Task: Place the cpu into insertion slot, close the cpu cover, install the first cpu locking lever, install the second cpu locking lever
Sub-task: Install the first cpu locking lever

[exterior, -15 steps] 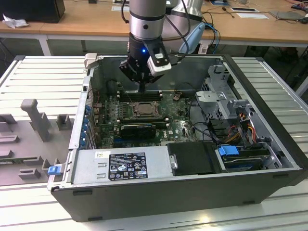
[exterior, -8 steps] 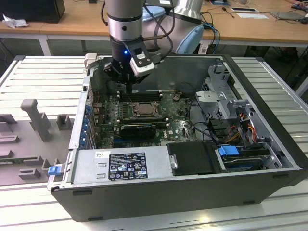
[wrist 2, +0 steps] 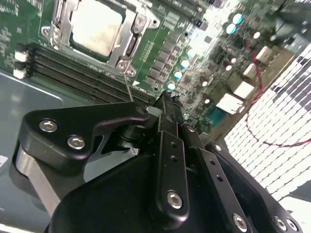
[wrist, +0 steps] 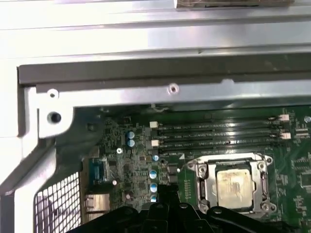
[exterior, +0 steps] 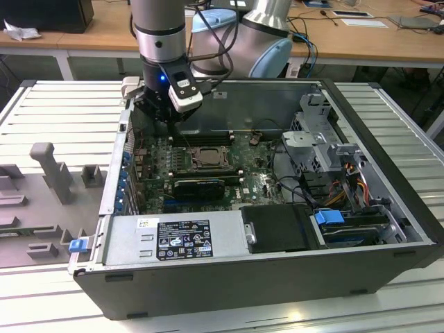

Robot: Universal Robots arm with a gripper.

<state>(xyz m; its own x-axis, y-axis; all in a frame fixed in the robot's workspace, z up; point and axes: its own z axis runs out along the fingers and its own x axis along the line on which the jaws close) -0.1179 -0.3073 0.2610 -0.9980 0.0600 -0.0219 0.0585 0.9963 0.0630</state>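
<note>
**Chip seated, pincer hanging off the socket corner**

The cpu (wrist: 234, 187) lies flat in the insertion slot (exterior: 189, 158), pale top up and square to the rim. In both wrist views the cpu cover (wrist: 206, 187) lies down around it, and the chip shows through its window.

A thin metal lever rod (wrist 2: 128, 82) runs from one socket corner out toward my pincer. I cannot tell whether it touches me.

The long black memory slots (wrist: 218, 136) run just beside the socket, and the green circuit board (wrist: 136, 165) lies all around.

My gripper (wrist 2: 167, 103) hangs over the board near that corner, apart from the chip. Its two fingers (wrist 2: 170, 145) meet at the tip — clenched, with nothing visible between them.

In the exterior view I stand inside the open computer case (exterior: 277, 277). I am toward the exterior view's left of the socket — close to the case's far wall.
</note>
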